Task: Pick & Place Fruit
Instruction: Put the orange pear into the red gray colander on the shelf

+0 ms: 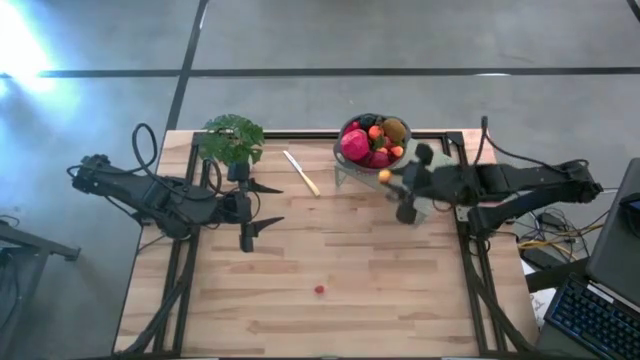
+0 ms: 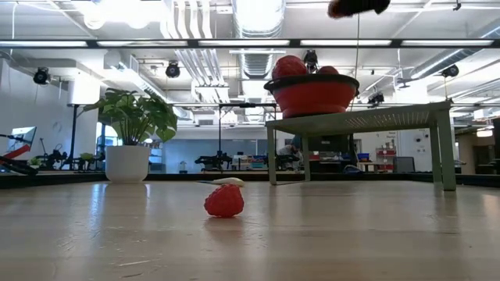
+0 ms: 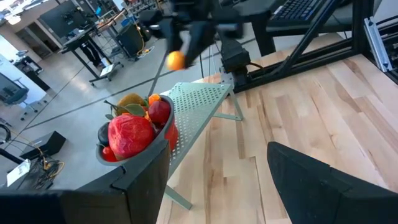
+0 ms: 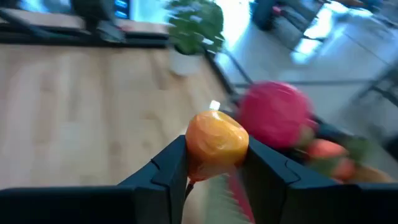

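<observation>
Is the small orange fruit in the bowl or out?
Out. The right gripper is shut on the orange fruit, held in the air beside the bowl on its stand, above the table.

No text, label or number is readable.

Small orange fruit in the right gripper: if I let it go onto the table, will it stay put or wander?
The small orange fruit looks round and glossy, so it would probably roll on the bare wooden table. The right gripper pinches it only at its sides, so it may slip. It looks light and should handle easily.
</observation>
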Motion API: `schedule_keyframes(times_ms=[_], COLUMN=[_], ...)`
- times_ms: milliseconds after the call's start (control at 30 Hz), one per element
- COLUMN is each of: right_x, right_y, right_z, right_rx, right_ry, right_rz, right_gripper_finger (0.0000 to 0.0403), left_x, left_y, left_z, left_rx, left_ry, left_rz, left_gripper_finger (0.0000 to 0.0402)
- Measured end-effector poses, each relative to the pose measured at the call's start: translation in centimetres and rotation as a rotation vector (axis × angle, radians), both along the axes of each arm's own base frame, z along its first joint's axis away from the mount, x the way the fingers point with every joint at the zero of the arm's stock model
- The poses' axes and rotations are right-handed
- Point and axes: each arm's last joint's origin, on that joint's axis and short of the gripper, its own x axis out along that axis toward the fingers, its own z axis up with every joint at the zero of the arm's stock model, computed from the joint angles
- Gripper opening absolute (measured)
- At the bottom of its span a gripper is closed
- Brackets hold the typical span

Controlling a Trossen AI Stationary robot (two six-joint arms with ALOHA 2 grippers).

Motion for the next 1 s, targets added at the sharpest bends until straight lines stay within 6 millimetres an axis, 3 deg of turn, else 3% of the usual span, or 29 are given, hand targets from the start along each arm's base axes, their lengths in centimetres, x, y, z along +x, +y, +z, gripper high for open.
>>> schedule_keyframes(times_ms=[133,533,700,1000], right_x=[-0.1,0.8,1.3,2.7], right_y=[-2.9,-10.7,-12.2,-13.0], right_z=[-0.1,-1.4,-1.9,-2.3], right_rx=[-0.001,0.104,0.125,0.143], right_ry=[0.023,0.04,0.057,0.08], right_rz=[-0.125,-0.191,-0.218,-0.203], right_gripper_finger=[0.0125,0.0121,0.0128,0.0131], left_x=[0.0,0.0,0.0,0.0], left_y=[0.0,0.0,0.0,0.0], left_z=[0.0,0.0,0.0,0.0], left_rx=[0.0,0.0,0.0,0.0], left_ry=[0.0,0.0,0.0,0.0], left_rz=[0.0,0.0,0.0,0.0], left_gripper_finger=[0.0273,0.0273,0.0273,0.0273])
